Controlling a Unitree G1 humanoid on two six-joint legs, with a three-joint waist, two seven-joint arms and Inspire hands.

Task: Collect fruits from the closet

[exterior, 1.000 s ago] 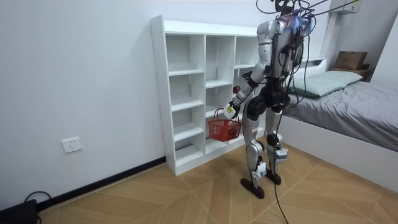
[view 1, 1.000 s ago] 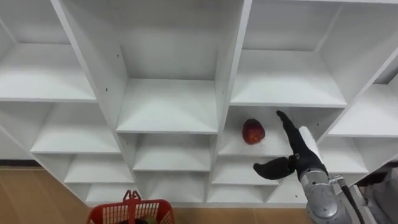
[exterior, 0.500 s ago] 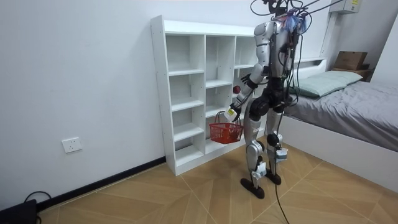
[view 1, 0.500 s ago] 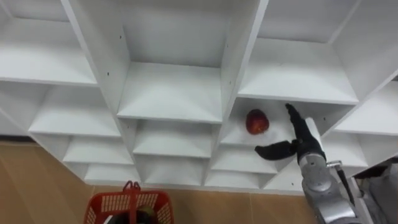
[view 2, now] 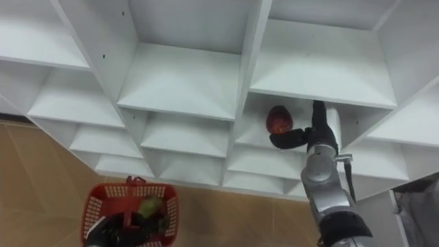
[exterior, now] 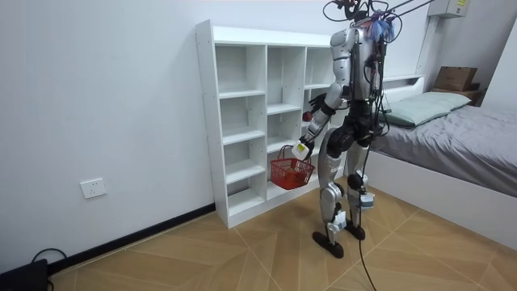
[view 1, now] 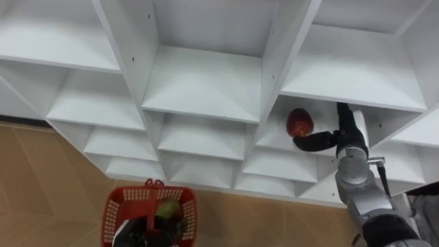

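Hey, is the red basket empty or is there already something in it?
Not empty. A green fruit lies inside the red basket. I cannot tell what else is in there.

"How's the light on the closet [view 1: 206,82]?"

"Bright, soft and even. The white boards up and left of the right hand [view 1: 346,137] glow without any glare. Each shelf throws a grey shade into the cubby beneath it, so the light falls from overhead."

"And round the hand itself?"

"Dimmer. The board just above the hand shades that cubby, and the red fruit [view 1: 299,122] beside it sits in the shade. Below the hand the cubbies turn greyer."

"Further down?"

"The basket [view 1: 147,209], down and left of the hand, is plainly lit over the wooden floor [view 1: 41,165]. Seen from the head, the uprights fan outward. The wall [exterior: 121,121] carries no hard shadows."
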